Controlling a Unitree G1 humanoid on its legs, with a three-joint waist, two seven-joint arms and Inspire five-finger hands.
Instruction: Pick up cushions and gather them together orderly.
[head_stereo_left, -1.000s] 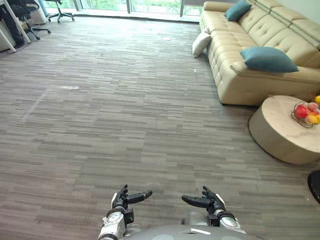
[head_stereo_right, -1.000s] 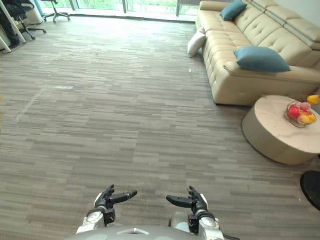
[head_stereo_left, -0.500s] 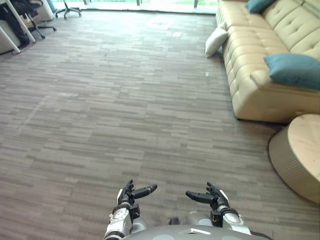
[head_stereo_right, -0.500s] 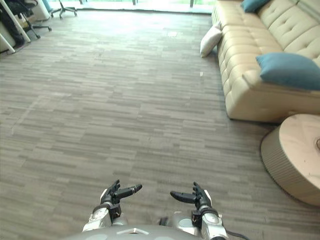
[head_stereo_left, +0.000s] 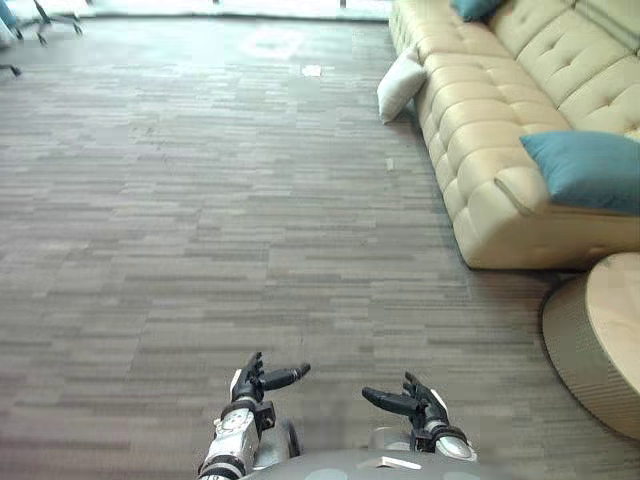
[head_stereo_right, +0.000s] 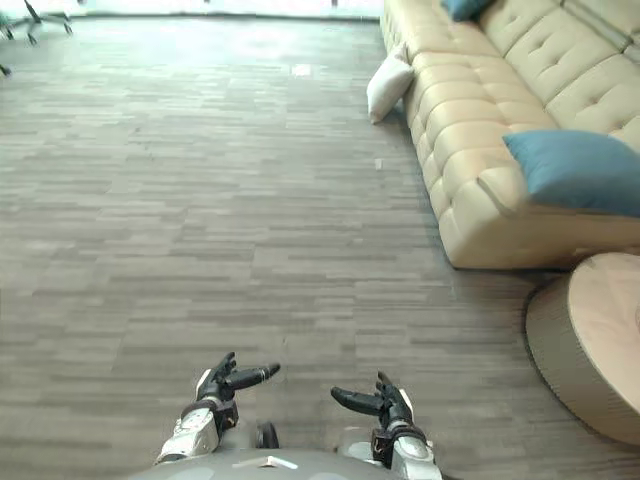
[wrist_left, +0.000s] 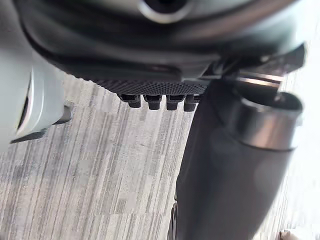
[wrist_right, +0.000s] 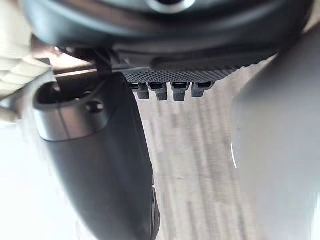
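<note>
A white cushion (head_stereo_left: 401, 86) lies on the floor, leaning against the front of the beige sofa (head_stereo_left: 480, 150). A teal cushion (head_stereo_left: 585, 168) rests on the sofa's near armrest, and another teal cushion (head_stereo_left: 472, 8) sits on the seat at the far end. My left hand (head_stereo_left: 250, 383) and right hand (head_stereo_left: 415, 403) hang low at the near edge of the floor, both open with straight fingers and holding nothing. Both hands are far from every cushion.
A round beige coffee table (head_stereo_left: 600, 350) stands at the right, just in front of the sofa's near end. Wide grey plank floor (head_stereo_left: 200, 200) stretches ahead and to the left. Office chair legs (head_stereo_left: 50, 15) show at the far left.
The camera has moved forward and turned; the sofa and cushions look nearer and the fruit bowl has left the view. Both hands stay open in the same low pose.
</note>
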